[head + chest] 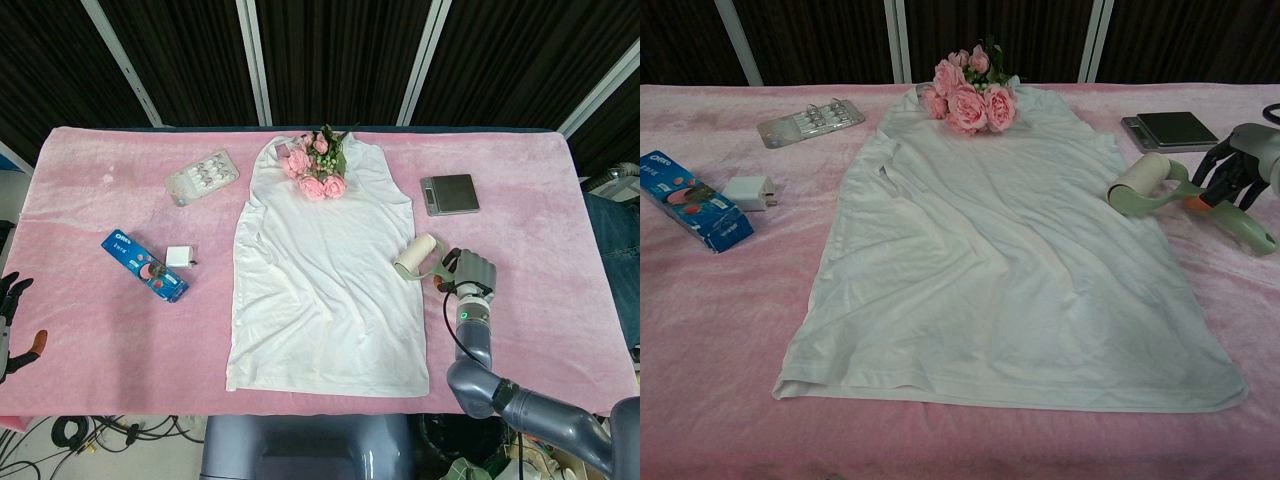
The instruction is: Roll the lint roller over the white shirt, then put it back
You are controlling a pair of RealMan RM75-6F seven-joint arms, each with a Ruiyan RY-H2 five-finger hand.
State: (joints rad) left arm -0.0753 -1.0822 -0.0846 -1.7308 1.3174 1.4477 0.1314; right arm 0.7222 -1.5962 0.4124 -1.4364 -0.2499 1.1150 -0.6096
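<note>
The white shirt (pixel 325 280) lies flat along the middle of the pink table, collar at the far end. The lint roller (pixel 420 256) lies just off the shirt's right edge, its white roll (pixel 1145 183) touching that edge and its green handle (pixel 1245 230) pointing to the right. My right hand (pixel 1245 160) is over the handle near its neck, fingers curled around it. In the head view that right hand (pixel 474 272) covers the handle. My left hand (pixel 12 320) hangs off the table's left edge, fingers apart and empty.
Pink flowers (pixel 970 95) lie on the shirt's collar. A grey scale (pixel 1170 128) sits behind the roller. On the left are a blister pack (pixel 201 177), a blue biscuit box (pixel 144 265) and a white charger (pixel 179 257).
</note>
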